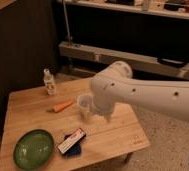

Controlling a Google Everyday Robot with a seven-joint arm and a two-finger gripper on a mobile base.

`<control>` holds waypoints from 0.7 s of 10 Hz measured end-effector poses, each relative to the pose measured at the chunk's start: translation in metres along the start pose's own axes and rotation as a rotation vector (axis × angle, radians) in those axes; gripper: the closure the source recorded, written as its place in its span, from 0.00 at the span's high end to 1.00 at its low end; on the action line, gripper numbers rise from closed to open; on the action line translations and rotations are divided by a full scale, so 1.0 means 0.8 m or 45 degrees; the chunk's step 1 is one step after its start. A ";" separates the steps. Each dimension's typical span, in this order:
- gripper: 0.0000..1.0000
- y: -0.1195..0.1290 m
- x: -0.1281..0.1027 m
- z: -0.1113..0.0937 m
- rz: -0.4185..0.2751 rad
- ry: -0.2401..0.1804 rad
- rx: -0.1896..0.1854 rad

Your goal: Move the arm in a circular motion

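Arm (148, 95), white and thick, reaches in from the right edge and fills the middle of the view, hanging over the right half of a low wooden table (125, 137). Its segments are smooth, rounded tubes with a hard, plastic-looking shell, dotted with a few small dark holes. A bulbous joint forms its highest point, and from there the last segment bends down toward the tabletop. At its end is the pale gripper (106, 115), pointing downward just beside a cup (85, 106) and well above the boards, not touching them, though whether it touches the cup is not clear. Whether it is spread or closed, this view does not show, and nothing can be seen in it. That fits an arm still on the move, probably on its way to reach for one of the items.

The cup is pale and translucent-looking, and it stands upright near the middle of the table with the arm partly in front of it. Left of it a small orange carrot (63, 106), tapered, lies on its side. Farther back on the left, a small clear bottle (49, 82) with a label stands upright near the rear edge. A round, shallow, glossy green bowl (34, 148) rests at the front left corner. Beside it, a flat pale packet (71, 141) with red print lies across something dark blue. The tabletop is light planked wood with visible grain. Behind it are a dark wall and a pale metal rail (138, 57).
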 end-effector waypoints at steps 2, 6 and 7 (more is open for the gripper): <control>0.65 0.071 0.004 0.024 -0.123 0.056 0.008; 0.65 0.190 -0.007 0.057 -0.343 0.122 0.024; 0.65 0.212 -0.015 0.062 -0.380 0.127 0.029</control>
